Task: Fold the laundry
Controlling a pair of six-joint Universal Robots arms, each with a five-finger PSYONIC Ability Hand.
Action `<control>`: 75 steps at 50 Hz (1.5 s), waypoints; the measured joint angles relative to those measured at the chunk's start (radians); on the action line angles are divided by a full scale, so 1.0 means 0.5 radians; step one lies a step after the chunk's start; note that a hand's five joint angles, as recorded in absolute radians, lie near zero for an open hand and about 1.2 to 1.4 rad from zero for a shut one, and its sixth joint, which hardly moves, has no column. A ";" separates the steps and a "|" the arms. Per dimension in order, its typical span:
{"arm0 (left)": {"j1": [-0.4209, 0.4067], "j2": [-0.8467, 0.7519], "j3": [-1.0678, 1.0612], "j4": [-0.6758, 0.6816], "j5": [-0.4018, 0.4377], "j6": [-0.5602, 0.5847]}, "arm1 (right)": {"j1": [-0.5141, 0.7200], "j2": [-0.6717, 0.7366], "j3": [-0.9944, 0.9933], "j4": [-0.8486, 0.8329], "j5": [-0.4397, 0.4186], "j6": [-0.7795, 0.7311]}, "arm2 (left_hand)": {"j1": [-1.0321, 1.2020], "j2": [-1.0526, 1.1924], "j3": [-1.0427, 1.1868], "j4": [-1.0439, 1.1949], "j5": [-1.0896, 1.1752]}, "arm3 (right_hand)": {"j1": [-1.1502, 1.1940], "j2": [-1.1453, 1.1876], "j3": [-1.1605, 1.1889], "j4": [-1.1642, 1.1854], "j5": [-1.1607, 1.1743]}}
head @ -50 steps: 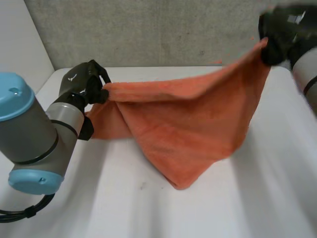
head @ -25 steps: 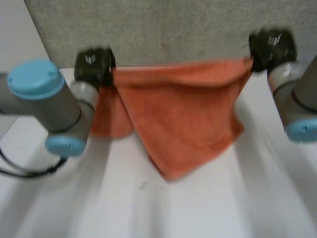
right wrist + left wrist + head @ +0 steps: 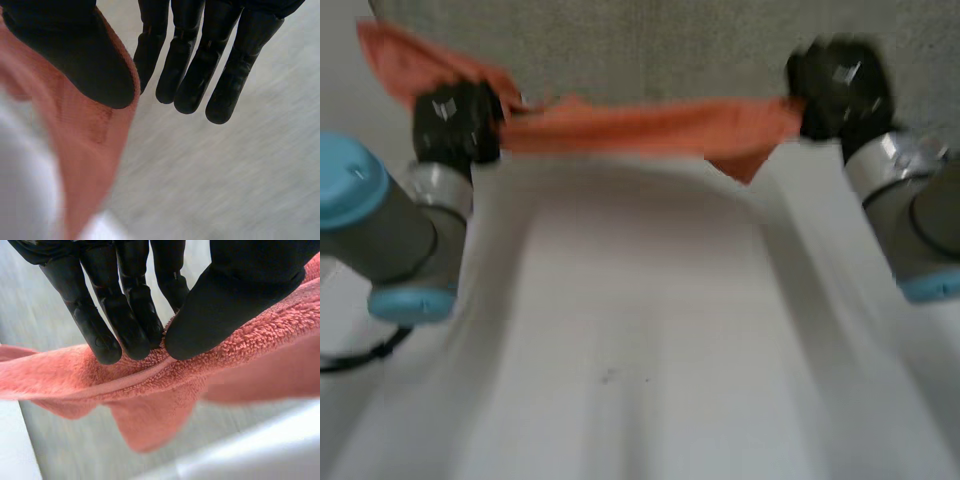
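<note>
Both hands stretch orange towel (image 3: 640, 128) above tabletop's (image 3: 640, 350) far edge.
I see left hand (image 3: 455, 120) and right hand (image 3: 835, 90) each thumb-pinching its ends.

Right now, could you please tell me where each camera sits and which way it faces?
Head view: between and behind the arms, looking down at the white table; both arms show, left hand and right hand stretching the orange towel between them.
Left wrist view: on that wrist, looking along the palm; fingers and thumb pinch the towel's hem.
Right wrist view: likewise on its wrist; the thumb presses the towel's edge.
Shared: all three show the towel.
</note>
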 measured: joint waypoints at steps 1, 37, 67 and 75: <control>0.000 -0.016 -0.031 -0.006 0.000 0.000 | 0.000 0.015 0.020 0.032 -0.020 -0.002 | 0.000 0.000 0.000 0.000 0.000 | 0.000 0.000 0.000 0.000 0.000; -0.016 0.176 -0.391 -0.398 0.197 0.090 | -0.382 0.247 0.070 0.616 0.274 0.113 | -1.690 -1.773 -1.765 -1.771 -1.738 | 0.000 0.000 0.000 0.000 0.000; 0.433 -0.094 -0.437 -0.551 0.600 0.809 | -0.535 0.324 -0.008 0.610 0.294 -0.175 | -1.204 -1.283 -1.278 -1.278 -1.245 | 0.000 0.000 0.000 0.000 0.000; 0.433 -0.187 -0.411 -0.531 0.656 0.878 | -0.525 0.329 0.004 0.609 0.287 -0.175 | -1.180 -1.258 -1.253 -1.256 -1.218 | 0.000 0.000 0.000 0.000 0.001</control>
